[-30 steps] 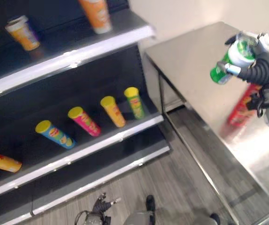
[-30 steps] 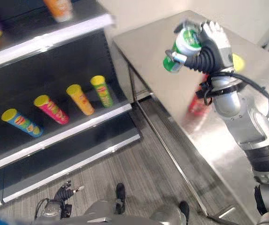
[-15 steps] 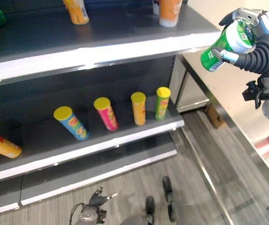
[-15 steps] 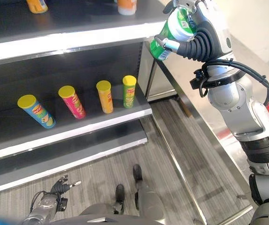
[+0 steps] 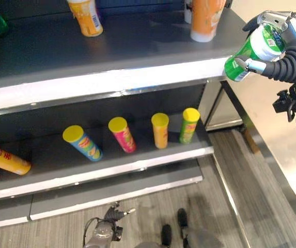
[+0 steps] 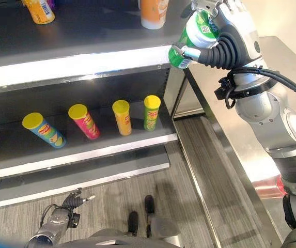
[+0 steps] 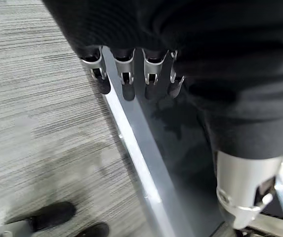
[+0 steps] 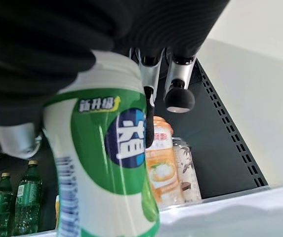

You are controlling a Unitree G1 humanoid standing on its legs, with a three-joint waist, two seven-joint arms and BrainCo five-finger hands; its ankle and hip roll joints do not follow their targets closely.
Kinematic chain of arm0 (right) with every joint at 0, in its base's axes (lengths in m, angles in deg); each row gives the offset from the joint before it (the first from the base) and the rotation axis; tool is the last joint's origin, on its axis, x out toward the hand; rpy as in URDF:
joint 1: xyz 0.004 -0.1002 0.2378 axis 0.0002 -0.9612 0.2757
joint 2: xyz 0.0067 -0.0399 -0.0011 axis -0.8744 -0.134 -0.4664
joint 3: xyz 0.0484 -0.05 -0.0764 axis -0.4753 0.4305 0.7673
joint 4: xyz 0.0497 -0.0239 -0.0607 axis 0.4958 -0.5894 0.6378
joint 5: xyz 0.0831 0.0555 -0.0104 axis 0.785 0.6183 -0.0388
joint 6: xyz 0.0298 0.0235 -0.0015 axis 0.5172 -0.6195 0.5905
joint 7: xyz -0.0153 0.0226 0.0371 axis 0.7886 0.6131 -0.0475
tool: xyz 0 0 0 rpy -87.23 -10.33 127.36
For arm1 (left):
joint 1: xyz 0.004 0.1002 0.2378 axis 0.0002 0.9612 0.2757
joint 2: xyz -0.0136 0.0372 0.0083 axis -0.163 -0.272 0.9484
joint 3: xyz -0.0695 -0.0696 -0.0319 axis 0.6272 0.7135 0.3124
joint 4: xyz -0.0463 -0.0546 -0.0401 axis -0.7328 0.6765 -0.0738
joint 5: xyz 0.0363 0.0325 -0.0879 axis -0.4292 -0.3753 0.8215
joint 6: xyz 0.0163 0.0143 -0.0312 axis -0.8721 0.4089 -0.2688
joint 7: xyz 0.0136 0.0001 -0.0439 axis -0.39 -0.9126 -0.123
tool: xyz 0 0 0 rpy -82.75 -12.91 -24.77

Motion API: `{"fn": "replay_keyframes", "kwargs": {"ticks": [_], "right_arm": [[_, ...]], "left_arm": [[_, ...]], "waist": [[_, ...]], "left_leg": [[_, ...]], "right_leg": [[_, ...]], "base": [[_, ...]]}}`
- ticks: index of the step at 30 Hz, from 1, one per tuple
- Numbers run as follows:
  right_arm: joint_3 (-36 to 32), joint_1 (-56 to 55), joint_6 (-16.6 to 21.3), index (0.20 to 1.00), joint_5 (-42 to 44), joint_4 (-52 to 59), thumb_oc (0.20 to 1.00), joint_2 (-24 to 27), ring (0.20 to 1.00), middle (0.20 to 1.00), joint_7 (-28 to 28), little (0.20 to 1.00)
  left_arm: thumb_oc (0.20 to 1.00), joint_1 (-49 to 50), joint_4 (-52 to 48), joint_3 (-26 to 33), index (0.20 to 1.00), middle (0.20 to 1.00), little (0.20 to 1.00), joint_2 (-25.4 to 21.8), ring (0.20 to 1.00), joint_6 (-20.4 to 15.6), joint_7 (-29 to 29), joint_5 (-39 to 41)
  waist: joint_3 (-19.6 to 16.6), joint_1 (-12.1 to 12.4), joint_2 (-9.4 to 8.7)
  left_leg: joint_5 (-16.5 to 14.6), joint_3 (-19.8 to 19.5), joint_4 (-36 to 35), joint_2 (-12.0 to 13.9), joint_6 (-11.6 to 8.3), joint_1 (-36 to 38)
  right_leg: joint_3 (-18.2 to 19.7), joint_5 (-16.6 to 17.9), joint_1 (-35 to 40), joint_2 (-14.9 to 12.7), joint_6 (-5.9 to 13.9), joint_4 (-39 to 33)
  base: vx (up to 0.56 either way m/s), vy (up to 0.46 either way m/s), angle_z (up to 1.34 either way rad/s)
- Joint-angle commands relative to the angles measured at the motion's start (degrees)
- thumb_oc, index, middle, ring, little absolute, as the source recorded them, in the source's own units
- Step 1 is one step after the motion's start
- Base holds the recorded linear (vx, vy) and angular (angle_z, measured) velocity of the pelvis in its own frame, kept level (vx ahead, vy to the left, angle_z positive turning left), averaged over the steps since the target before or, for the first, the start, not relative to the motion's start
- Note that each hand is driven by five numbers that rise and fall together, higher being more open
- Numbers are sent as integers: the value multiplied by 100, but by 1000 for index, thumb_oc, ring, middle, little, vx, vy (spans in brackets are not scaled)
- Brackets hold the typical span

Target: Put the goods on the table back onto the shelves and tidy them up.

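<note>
My right hand (image 6: pixel 233 44) is shut on a green and white canister (image 6: pixel 197 35), held tilted in the air just off the right end of the top shelf (image 5: pixel 111 77). In the right wrist view the canister (image 8: pixel 106 173) sits under the curled fingers (image 8: pixel 178 94), with the top shelf's goods behind it. My left hand (image 6: pixel 60 221) hangs low near the floor; its fingers (image 7: pixel 125 74) are relaxed and hold nothing. A red can (image 6: pixel 270 187) stands on the steel table (image 6: pixel 225 129) at the right.
The top shelf holds an orange bottle (image 5: pixel 86 16), an orange cup (image 5: pixel 205 19) and green bottles (image 8: pixel 27 200). On the middle shelf (image 5: pixel 111 165) stand blue (image 5: pixel 83 143), pink (image 5: pixel 122 134), orange (image 5: pixel 160 130) and green (image 5: pixel 190 125) chip cans; a yellow one (image 5: pixel 5 159) stands at the left.
The camera has swung from the table towards the shelves. My right hand has kept hold of the canister and now sits close to the top shelf's right end.
</note>
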Motion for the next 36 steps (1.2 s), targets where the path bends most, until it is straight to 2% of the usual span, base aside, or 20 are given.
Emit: {"fn": "replay_keyframes", "kwargs": {"ticks": [1, 2, 3, 4, 6, 7, 8, 10, 13, 15, 19, 20, 24, 27, 36], "right_arm": [[-625, -205, 137, 200, 28, 416, 200, -92, 200, 200, 117, 200], [-689, -284, 144, 200, 37, 426, 200, -139, 200, 200, 148, 200], [-814, -414, 157, 200, 53, 464, 200, -200, 200, 200, 173, 200], [-876, -491, 152, 200, 50, 454, 200, -197, 200, 200, 191, 200], [-978, -604, 144, 200, 63, 485, 200, -214, 200, 200, 206, 200], [-983, -642, 156, 200, 90, 520, 200, -236, 200, 200, 172, 200], [-927, -633, 223, 200, 175, 578, 200, -232, 200, 200, 111, 200], [-892, -619, 240, 200, 204, 609, 200, -233, 200, 200, 64, 200], [-759, -542, 161, 200, 201, 533, 200, -223, 200, 200, 22, 200], [-498, -333, 151, 200, 223, 475, 200, -260, 200, 200, -75, 200], [-57, 90, 88, 200, 241, 242, 200, -239, 200, 200, -150, 200], [444, 731, 4, 200, 255, -77, 200, -210, 200, 200, -183, 200], [1007, 1392, -24, 200, 324, -364, 200, -278, 200, 200, -244, 200], [1535, 2072, -45, 200, 447, -779, 200, -401, 200, 200, -280, 200], [2479, 3344, -47, 200, 773, -1548, 200, -481, 200, 200, -397, 200]], "left_arm": [[1000, 218, -189, -144, 1000, 1000, 1000, -33, 1000, -58, 33, -167], [1000, 234, -216, -122, 1000, 1000, 1000, -28, 1000, -41, 25, -173], [1000, 247, -216, -105, 1000, 1000, 1000, -26, 1000, -40, 5, -164], [1000, 253, -227, -88, 1000, 1000, 1000, 2, 1000, -37, 16, -125], [1000, 300, -253, -49, 1000, 1000, 1000, -13, 1000, -42, 36, -110], [1000, 338, -281, -45, 1000, 1000, 1000, -43, 1000, -52, 50, -113], [1000, 348, -377, -70, 1000, 1000, 1000, -121, 1000, -81, 36, -164], [1000, 373, -394, -83, 1000, 1000, 1000, -117, 1000, -67, 47, -168], [1000, 454, -497, -52, 1000, 1000, 1000, -131, 1000, -77, 77, -152], [1000, 479, -527, -42, 1000, 1000, 1000, -165, 1000, -89, 78, -158], [1000, 484, -417, 33, 1000, 1000, 1000, -195, 1000, -88, 2, -112], [1000, 522, -248, 45, 1000, 1000, 1000, -248, 1000, -85, -72, -95], [1000, 564, -58, 137, 1000, 1000, 1000, -232, 1000, -82, -111, 11], [1000, 521, 506, 242, 1000, 1000, 1000, -247, 1000, -59, -182, 95], [1000, 473, 692, 311, 1000, 1000, 1000, -195, 1000, -110, -287, 371]], "waist": [[-177, -37, -107], [-134, -23, -133], [-107, -31, -142], [-106, -75, -152], [-153, -83, -138], [-207, -59, -120], [-281, -18, 4], [-347, -6, 83], [-435, 29, 206], [-454, 95, 218], [-481, 187, 180], [-478, 321, 108], [-466, 407, 69], [-465, 505, -12], [-542, 686, -114]], "left_leg": [[-538, 385, 1862, 964, -545, -411], [-473, 409, 2262, 970, -563, -574], [-448, 453, 2490, 1112, -576, -764], [-431, 563, 2375, 1323, -582, -828], [-489, 650, 1739, 1612, -570, -760], [-389, 605, 1206, 1714, -594, -631], [-163, 420, 367, 1813, -622, -604], [-30, 365, 21, 1819, -648, -445], [57, 579, -427, 1716, -676, -141], [53, 711, -572, 1641, -648, -40], [23, 832, -572, 1566, -619, -60], [9, 848, -572, 1509, -578, -75], [2, 850, -572, 1470, -565, -112], [12, 844, -572, 1443, -562, -143], [6, 786, -572, 1416, -565, -103]], "right_leg": [[-32, -590, 141, -104, 560, 145], [-34, -605, 203, -130, 536, 126], [-36, -643, 226, -127, 537, 118], [-35, -673, 251, -175, 564, 114], [18, -711, 290, -273, 642, 117], [52, -734, 288, -312, 686, 113], [102, -856, 273, -309, 736, 111], [147, -860, 287, -285, 740, 112], [182, -799, 294, -369, 801, 85], [238, -733, 260, -437, 843, 73], [223, -657, 195, -546, 909, 72], [191, -621, 179, -625, 941, 67], [148, -601, 153, -684, 971, 63], [83, -573, 140, -731, 993, 63], [-100, -577, 281, -820, 1006, 62]], "base": [[54, -94, 33], [-4, -45, 5], [-1, -9, -4], [42, 40, -13], [104, 95, -16], [145, 180, -15], [164, 191, -14], [104, 132, -22], [83, 161, -29], [35, 166, -38], [4, 101, -31], [1, 74, 0], [-7, 37, 7], [-16, 13, 16], [5, -5, 3]]}}
